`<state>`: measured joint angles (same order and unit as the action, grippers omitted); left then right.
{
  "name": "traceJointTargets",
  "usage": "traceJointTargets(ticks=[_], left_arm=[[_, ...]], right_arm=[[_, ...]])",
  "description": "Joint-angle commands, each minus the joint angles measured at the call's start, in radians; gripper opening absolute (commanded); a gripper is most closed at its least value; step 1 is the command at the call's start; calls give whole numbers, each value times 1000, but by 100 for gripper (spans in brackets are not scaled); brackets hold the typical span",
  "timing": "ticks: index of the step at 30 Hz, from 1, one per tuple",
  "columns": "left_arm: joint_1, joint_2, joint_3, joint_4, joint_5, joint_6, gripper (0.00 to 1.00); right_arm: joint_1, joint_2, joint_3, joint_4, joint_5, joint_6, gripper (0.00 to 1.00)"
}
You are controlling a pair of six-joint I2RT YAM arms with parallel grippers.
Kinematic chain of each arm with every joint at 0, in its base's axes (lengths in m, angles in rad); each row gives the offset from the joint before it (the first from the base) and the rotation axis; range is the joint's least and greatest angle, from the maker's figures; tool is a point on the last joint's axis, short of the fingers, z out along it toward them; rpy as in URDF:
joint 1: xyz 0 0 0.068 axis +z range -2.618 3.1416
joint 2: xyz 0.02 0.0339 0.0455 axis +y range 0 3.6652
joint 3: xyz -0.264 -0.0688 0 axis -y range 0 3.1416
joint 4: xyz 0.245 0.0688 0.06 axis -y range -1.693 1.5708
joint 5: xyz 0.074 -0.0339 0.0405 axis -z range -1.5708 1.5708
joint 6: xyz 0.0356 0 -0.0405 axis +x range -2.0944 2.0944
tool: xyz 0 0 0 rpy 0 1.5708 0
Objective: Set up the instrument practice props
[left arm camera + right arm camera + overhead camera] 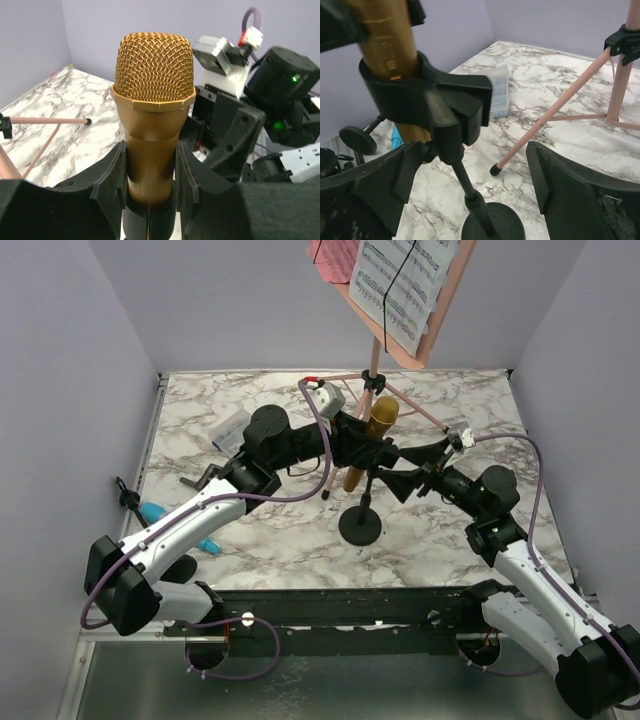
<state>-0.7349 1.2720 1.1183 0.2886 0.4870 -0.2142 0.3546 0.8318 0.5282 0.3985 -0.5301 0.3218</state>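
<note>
The gold microphone (381, 418) stands tilted in the clip (430, 95) of a black round-based mic mount (360, 527) at mid-table. My left gripper (352, 445) is shut on the gold microphone's body just above the clip; its grille fills the left wrist view (155, 75). My right gripper (405, 475) is open, its jaws wide either side of the mount's thin stem (470, 195) without touching it. The pink music rack (448, 300) stands at the back on thin tripod legs (555, 105) and holds white sheet music (400, 285) and a pink page (335, 260). The blue microphone (160, 512) lies at the left, partly under my left arm.
A small clear compartment box (230, 428) lies back left, with a black bracket (200, 478) in front of it. A second black round-based mount (355, 140) lies on its side near the left wall. One tripod foot (495, 170) rests close to the upright mount's base.
</note>
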Motion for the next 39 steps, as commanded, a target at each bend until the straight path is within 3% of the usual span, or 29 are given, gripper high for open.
traceJointTargets(ticks=[1,6,9,12,15,18,24,29,35,39], left_arm=[[-20,40,93,166,-100,-16,0],[-36,58,101,170,-100,-17,0],[-41,55,97,170,-103,-15,0],[-44,54,88,171,-106,-13,0],[-46,49,76,170,-108,-15,0],[-46,35,61,169,-106,-17,0],[-49,23,25,169,-46,-5,0],[-50,4,-14,141,11,33,0],[-53,-2,-15,83,13,63,0],[-54,5,-10,67,10,70,0]], right_arm=[[12,6,-110,82,-45,-85,91],[75,15,-238,318,35,-46,83],[179,69,-247,363,239,-74,76],[252,139,-246,451,394,-93,53],[276,215,-222,476,525,-109,50],[277,237,-193,450,595,-150,53],[277,256,-189,471,509,-168,56],[277,223,-246,470,354,-179,83],[276,-14,-289,302,508,14,95],[276,-95,-226,239,398,41,99]])
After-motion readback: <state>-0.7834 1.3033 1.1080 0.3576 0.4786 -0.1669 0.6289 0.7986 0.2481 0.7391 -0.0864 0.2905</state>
